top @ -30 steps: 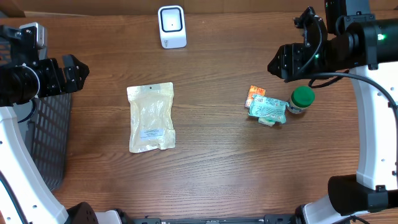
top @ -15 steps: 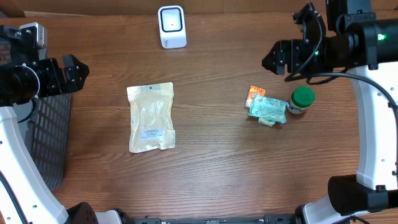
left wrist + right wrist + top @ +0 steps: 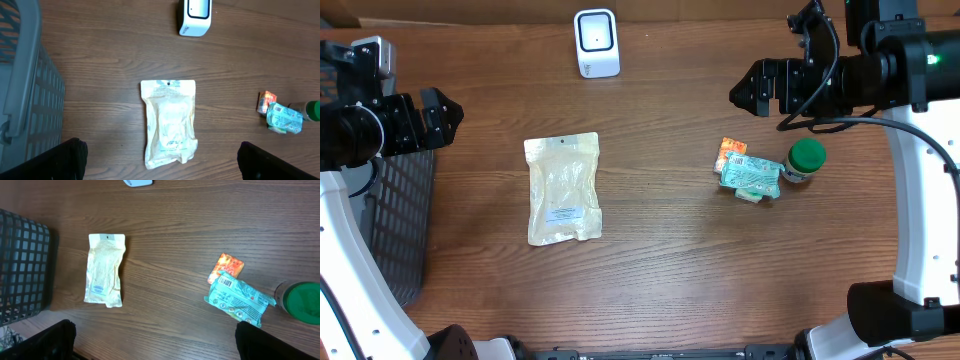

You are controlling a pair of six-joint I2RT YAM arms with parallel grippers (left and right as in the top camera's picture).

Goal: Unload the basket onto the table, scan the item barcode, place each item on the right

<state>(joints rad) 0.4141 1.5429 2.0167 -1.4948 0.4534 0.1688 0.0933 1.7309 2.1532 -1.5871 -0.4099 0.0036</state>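
A white barcode scanner (image 3: 596, 43) stands at the back of the table, and also shows as the scanner (image 3: 196, 17) in the left wrist view. A cream pouch (image 3: 563, 188) with a small printed label lies flat left of centre. At the right a teal packet (image 3: 752, 176) with a barcode rests against an orange packet (image 3: 730, 152) and a green-lidded jar (image 3: 806, 160). My right gripper (image 3: 745, 92) hangs open above and behind these items, holding nothing. My left gripper (image 3: 444, 116) is open at the far left, above the basket's edge and well away from the pouch.
A grey mesh basket (image 3: 395, 220) stands along the left edge of the table. The wooden tabletop (image 3: 660, 250) is bare between the pouch and the right-hand items. The white arm bases stand at both front corners.
My right gripper has opened wider and shifted a little left and back above the table. The left arm and all items are where they were.
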